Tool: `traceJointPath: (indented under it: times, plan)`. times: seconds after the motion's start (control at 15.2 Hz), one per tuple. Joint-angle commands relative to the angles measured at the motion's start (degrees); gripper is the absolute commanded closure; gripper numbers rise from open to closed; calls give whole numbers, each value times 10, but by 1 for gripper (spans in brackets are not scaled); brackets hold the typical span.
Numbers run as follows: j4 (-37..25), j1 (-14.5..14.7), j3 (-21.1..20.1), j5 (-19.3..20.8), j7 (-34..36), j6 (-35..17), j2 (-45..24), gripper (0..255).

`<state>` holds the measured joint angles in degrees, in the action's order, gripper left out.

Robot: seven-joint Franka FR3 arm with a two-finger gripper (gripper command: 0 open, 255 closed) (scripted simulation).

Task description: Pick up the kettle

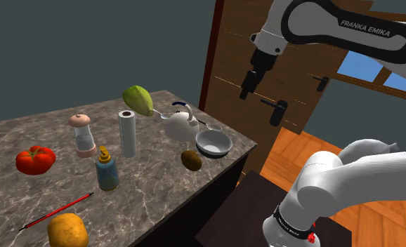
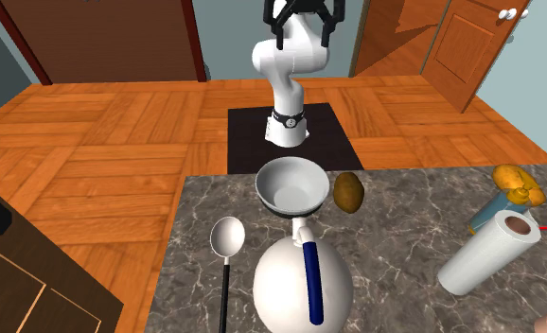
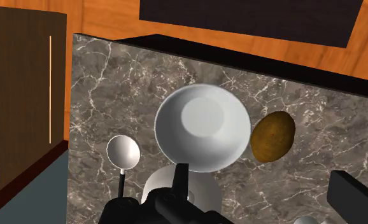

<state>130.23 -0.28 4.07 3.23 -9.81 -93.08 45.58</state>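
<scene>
The kettle (image 1: 179, 126) is white and round with a blue handle (image 2: 309, 279). It stands upright on the dark marble counter (image 1: 26, 189), near the edge on the shoulder view's right. My black gripper (image 1: 249, 84) hangs open, high above the counter's edge and well clear of the kettle. In the wrist view the kettle (image 3: 156, 184) lies partly hidden behind one finger of the gripper (image 3: 262, 184). Nothing is between the fingers.
A white bowl (image 2: 289, 184) sits just beside the kettle toward the arm's stand, with a brown oval fruit (image 2: 348, 191) next to it. A spoon (image 2: 226, 236) lies on the kettle's other side. A paper roll (image 1: 128, 133), a bottle (image 1: 107, 170) and a tomato (image 1: 35, 160) stand farther in.
</scene>
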Motion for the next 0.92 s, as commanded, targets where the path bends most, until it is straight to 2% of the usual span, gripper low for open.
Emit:
traceJointPath:
  times: [0.0, 0.4, 0.86]
  plan:
    - [0, 0, 0, 0, 0, 0, 0, 0]
    - [-27, 1, 8, -8, 13, -85, -118, 0]
    - [-92, 2, 20, -24, 21, -160, -266, 0]
